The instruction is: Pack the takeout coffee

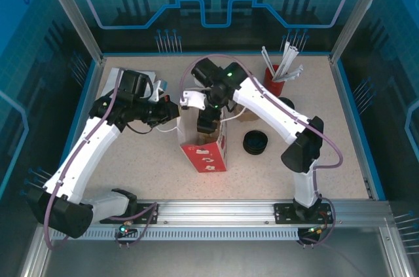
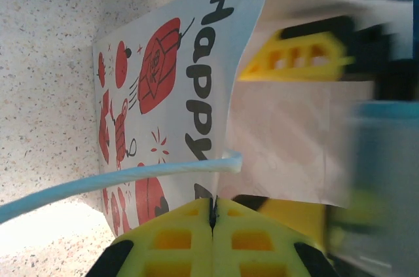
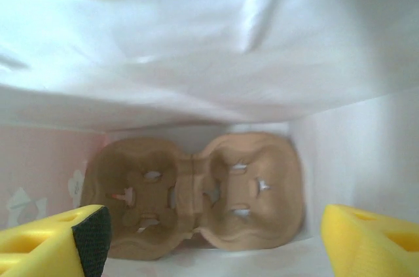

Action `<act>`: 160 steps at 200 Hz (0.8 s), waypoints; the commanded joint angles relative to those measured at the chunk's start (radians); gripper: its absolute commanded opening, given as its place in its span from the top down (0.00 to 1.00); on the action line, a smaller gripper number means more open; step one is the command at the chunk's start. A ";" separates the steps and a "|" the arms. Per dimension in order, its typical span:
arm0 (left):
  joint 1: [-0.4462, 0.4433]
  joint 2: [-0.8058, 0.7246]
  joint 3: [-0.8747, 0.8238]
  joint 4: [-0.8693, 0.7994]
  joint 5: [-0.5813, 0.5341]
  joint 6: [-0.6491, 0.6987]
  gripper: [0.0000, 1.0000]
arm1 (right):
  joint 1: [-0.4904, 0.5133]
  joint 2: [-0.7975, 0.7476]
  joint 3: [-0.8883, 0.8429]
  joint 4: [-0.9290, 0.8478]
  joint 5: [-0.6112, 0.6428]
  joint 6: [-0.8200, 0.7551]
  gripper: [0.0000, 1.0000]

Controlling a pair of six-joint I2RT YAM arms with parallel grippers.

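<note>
left claw point(image 2: 211, 215) clamped on bag point(image 2: 163, 93) rim | right claw point(image 3: 209, 241) apart inside bag, over carrier point(image 3: 196, 188) | blurred shape point(image 2: 383, 179) by bag unreadable

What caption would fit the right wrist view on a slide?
Open right tool inside the paper bag; an empty two-cup carrier lies at its bottom.

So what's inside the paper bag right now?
A brown two-cup cardboard carrier lies flat on the floor of the paper bag, both wells empty. The right pincer hangs open above it. The carrier covers the floor beneath; one yellow finger hides a corner of it.
</note>
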 commanded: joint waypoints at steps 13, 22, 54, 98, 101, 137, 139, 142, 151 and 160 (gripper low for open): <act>-0.004 0.005 -0.004 0.002 0.017 0.005 1.00 | -0.049 -0.096 0.123 0.033 -0.084 0.118 0.14; -0.006 0.006 -0.002 0.006 0.018 0.005 1.00 | -0.061 -0.117 0.133 0.050 -0.116 0.142 0.14; -0.010 0.013 0.008 0.006 0.014 0.004 1.00 | -0.084 -0.195 0.131 0.114 -0.144 0.242 0.14; -0.011 0.020 0.081 -0.061 -0.020 0.044 0.73 | -0.143 -0.328 0.051 0.191 -0.015 0.429 0.11; -0.011 0.020 0.094 -0.071 -0.024 0.051 0.71 | -0.149 -0.339 0.041 0.195 0.001 0.439 0.11; -0.011 0.031 0.252 -0.176 -0.084 0.108 0.64 | -0.210 -0.491 -0.143 0.282 0.117 0.528 0.04; -0.011 0.034 0.259 -0.182 -0.085 0.111 0.64 | -0.214 -0.500 -0.156 0.288 0.118 0.534 0.04; -0.011 0.036 0.275 -0.191 -0.090 0.117 0.64 | -0.220 -0.515 -0.176 0.299 0.123 0.537 0.03; -0.015 0.054 0.321 -0.221 -0.106 0.144 0.63 | -0.234 -0.554 -0.233 0.328 0.133 0.551 0.02; -0.026 0.080 0.373 -0.255 -0.135 0.185 0.62 | -0.248 -0.593 -0.285 0.358 0.143 0.562 0.01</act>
